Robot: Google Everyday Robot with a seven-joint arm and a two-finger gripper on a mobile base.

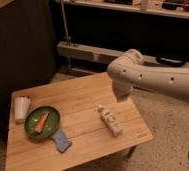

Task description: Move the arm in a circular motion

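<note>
Cream-white tubular robot arm [160, 77] from 3 o'clock: likely rigid, heavy, no hold needed; blunt gripper [123, 96] over light wooden table [85, 95], closed.

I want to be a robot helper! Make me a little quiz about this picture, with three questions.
1. True or false: the orange carrot lies in the green dish.
2. What stands just left of the dish? A) a white cup B) a red ball C) a book
3. Fill in the gap: the arm reaches in from the right, and its pincer hangs over the wooden ____.

Key: 1 true. 2 A. 3 table.
</note>
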